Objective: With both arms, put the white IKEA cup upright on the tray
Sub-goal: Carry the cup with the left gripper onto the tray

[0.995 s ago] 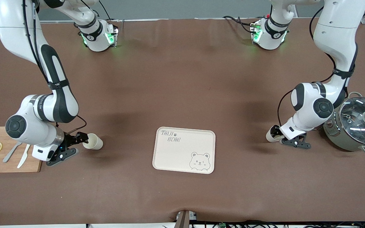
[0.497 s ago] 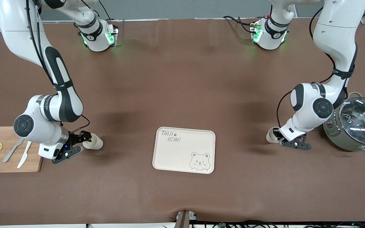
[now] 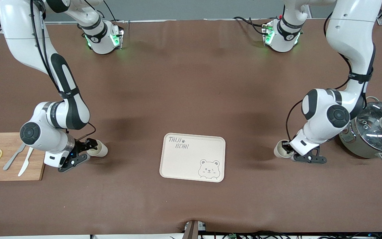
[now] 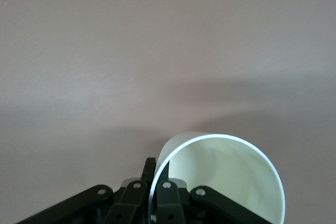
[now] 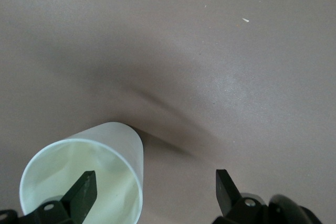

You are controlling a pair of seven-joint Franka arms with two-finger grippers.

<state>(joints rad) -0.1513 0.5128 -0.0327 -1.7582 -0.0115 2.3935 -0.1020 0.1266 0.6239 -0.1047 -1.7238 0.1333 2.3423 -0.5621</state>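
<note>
Early in the job, judging by the tray (image 3: 177, 166): carries only its lettering and bear drawing, no cup on it.

Toward the left arm's end of the table from the tray, about level with its upper edge and well apart from it: one white cup (image 3: 280, 150), mouth up. Gripped by the left gripper (image 3: 288, 151), fingers pressed together on the cup's rim, one inside the wall and one outside, as shown plainly in the left wrist view at the cup (image 4: 226, 179) and the gripper (image 4: 152, 195). Cannot tell whether lifted clear of the brown table cover or resting on it. Counts as the pick made, by this reading; carry and set-down not yet done.

Toward the right arm's end of the table from the tray, also well apart from it: a second white cup (image 3: 99, 150), mouth up. Met by the right gripper (image 3: 91, 146) with fingers spread wide. In the right wrist view, shows one finger (image 5: 84, 192) down inside that cup (image 5: 105, 145) and the other well outside it, with the gripper (image 5: 155, 187) straddling the wall but not pinching. Needs closing on the rim first.

Left to do, then: close on the second cup, bring each cup across to the tray, stand both upright on its flat face, let go.
</note>
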